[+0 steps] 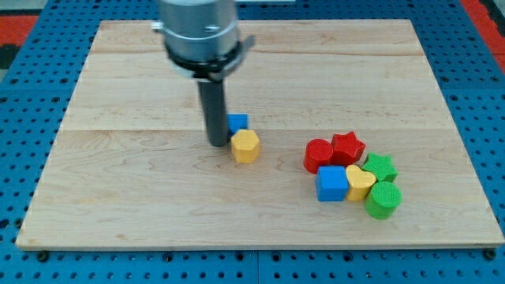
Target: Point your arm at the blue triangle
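The blue triangle [238, 122] lies near the board's middle, partly hidden behind the rod and the yellow hexagon [246, 146] just below it. My tip [217, 143] rests on the board just left of the yellow hexagon and slightly below-left of the blue triangle, very close to both.
A cluster sits at the view's right: a red cylinder [318, 155], a red star [347, 147], a blue cube [332, 184], a yellow heart [360, 181], a green star [381, 167] and a green cylinder [383, 199]. The wooden board [118, 197] lies on a blue pegboard.
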`<action>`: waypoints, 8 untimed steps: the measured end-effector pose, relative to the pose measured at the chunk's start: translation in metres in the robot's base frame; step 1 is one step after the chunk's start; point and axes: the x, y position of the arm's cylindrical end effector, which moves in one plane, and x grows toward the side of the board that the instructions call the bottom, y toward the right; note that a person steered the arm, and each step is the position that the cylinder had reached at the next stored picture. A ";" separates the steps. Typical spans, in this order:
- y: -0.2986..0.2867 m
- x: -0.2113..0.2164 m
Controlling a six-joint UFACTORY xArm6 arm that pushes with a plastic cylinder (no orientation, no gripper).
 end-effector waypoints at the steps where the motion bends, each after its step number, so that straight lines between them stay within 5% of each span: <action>1: 0.031 0.015; 3: 0.092 0.070; 5: 0.018 0.072; 6: -0.030 0.053; 8: -0.019 0.004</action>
